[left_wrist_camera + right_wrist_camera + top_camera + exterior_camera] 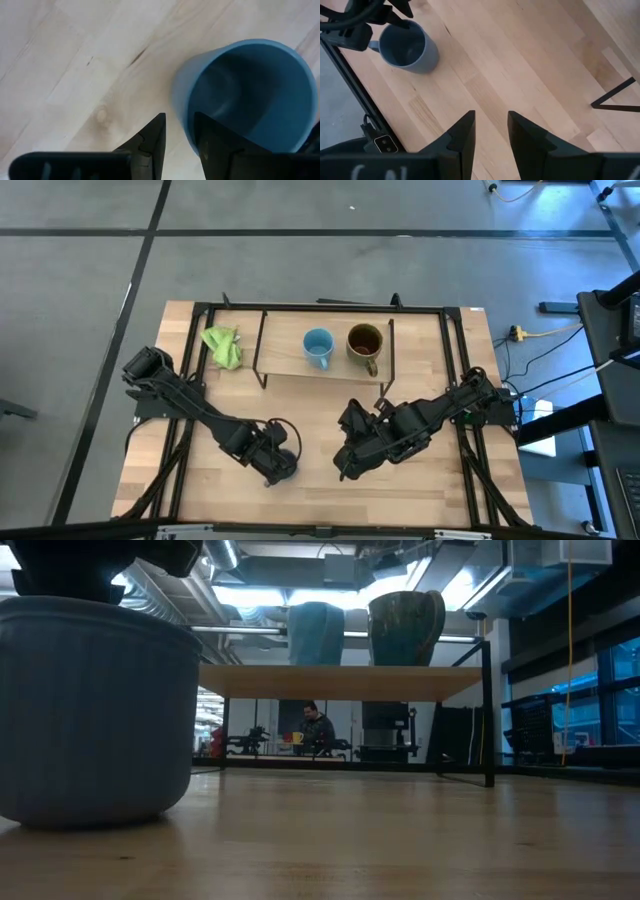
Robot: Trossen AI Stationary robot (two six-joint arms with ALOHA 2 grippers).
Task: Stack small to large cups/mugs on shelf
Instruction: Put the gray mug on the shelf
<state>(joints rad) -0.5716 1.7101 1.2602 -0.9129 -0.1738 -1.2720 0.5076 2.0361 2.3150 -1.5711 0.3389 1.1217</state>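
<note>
The small grey-blue mug (250,90) stands upright on the tabletop near the front, left of centre (90,710) (407,47). My left gripper (179,117) (280,462) hangs over it, pointing down, open a little, its fingers astride the mug's wall. The sky-blue mug (318,347) (315,633) and the brown-olive mug (365,343) (405,628) stand side by side on the shelf (290,365) (340,682). My right gripper (491,117) (345,468) is open a little and empty above bare table, right of the small mug. My left gripper comes from above, with one finger (215,140) over the mug's hollow and the other (152,137) outside the wall (181,100). A strip of table shows between the outer finger and the wall. I cannot tell whether either finger touches. The mug stands on the table.
A crumpled green thing (222,347) lies at the shelf's left end. The black frame (200,310) runs round the tabletop. Bare wood lies between the shelf and the table's near edge. A person shows in the room far behind the shelf (318,730).
</note>
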